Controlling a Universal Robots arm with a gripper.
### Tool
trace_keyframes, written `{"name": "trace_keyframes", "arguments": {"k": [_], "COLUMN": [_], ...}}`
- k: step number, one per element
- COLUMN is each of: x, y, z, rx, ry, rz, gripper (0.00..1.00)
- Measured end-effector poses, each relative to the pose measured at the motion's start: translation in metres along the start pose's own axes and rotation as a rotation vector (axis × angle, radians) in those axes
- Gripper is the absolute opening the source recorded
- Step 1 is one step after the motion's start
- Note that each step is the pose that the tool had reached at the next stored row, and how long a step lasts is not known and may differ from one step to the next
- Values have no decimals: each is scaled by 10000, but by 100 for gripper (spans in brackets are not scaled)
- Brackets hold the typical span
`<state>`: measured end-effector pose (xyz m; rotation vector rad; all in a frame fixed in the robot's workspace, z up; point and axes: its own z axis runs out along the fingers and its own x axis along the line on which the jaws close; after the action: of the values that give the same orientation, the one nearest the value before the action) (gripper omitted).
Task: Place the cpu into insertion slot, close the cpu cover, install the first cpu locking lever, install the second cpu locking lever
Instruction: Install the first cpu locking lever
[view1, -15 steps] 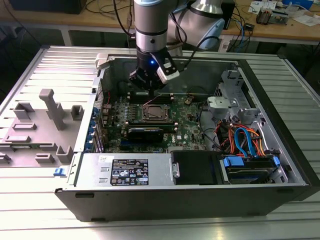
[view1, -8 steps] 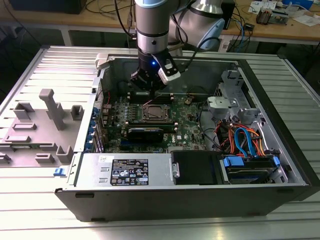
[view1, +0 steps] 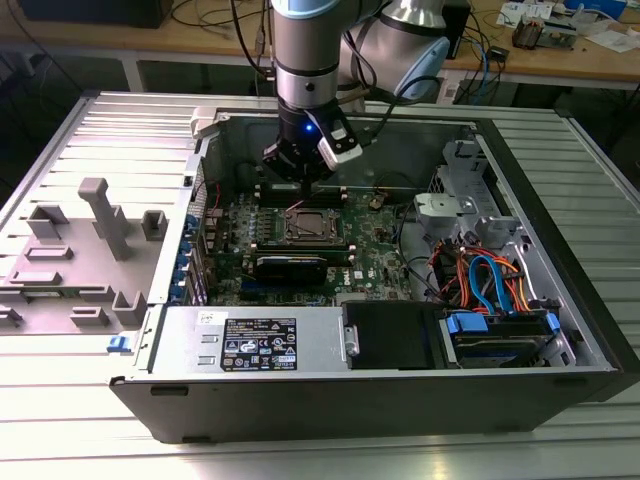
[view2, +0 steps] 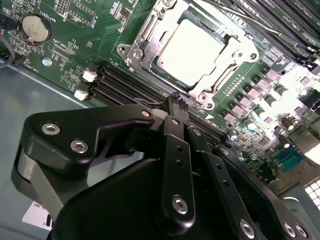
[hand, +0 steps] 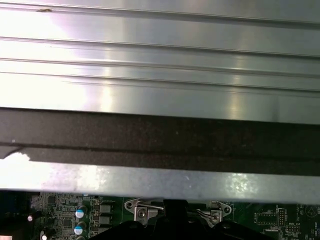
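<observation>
- The jaws are drawn together with nothing between them; in the second wrist view the black fingertips (view2: 175, 102) meet over the long black memory slots (view2: 125, 86), just beside the socket.
- Whether the tips touch the board cannot be told.
- The cpu (view2: 192, 47) lies flat in the insertion slot (view2: 131, 54), its silvery-grey top showing.
- The cpu cover (view2: 150, 31) is folded down around it, so the chip shows through the square window.
- A thin wire lever (view2: 250, 22) runs along one side of the cover; whether it is latched cannot be told.
- A round coin battery (view2: 36, 27) sits on the green motherboard (view2: 80, 50), well apart from the socket.
- In the exterior view the arm (view1: 308, 60) reaches straight down into the open computer case (view1: 400, 400).
- Blue and orange cables (view1: 490, 275) bunch at the exterior view's right.
- The case rests on a ribbed metal desk (view1: 60, 440), with a grey plastic part (view1: 95, 225) at the exterior view's left.
</observation>
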<state>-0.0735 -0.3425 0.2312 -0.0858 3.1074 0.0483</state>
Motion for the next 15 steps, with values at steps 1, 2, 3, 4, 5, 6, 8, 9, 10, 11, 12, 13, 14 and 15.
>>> {"name": "trace_keyframes", "arguments": {"k": [1,2,3,4,5,6,8,9,10,11,12,13,14,15], "x": [0,0,0,0,0,0,0,0,0,-1,-4,-7,-16,-21], "y": [0,0,0,0,0,0,0,0,-1,-1,-2,-2,-3,-3], "z": [1,4,5,7,9,13,22,30,35,42,48,54,62,68], "rx": [-1,-2,-1,-2,-2,-2,-4,-8,-9,-10,-11,-12,-11,-11], "ry": [0,-1,-1,-1,-1,-2,-1,-2,-2,-1,-2,-1,-1,-1], "rz": [-1,-1,0,-1,-1,-1,0,0,-1,-1,-3,-2,-1,-1], "gripper": [11,11,11,11,11,11,11,11,11,11,11,11,11,11]}}
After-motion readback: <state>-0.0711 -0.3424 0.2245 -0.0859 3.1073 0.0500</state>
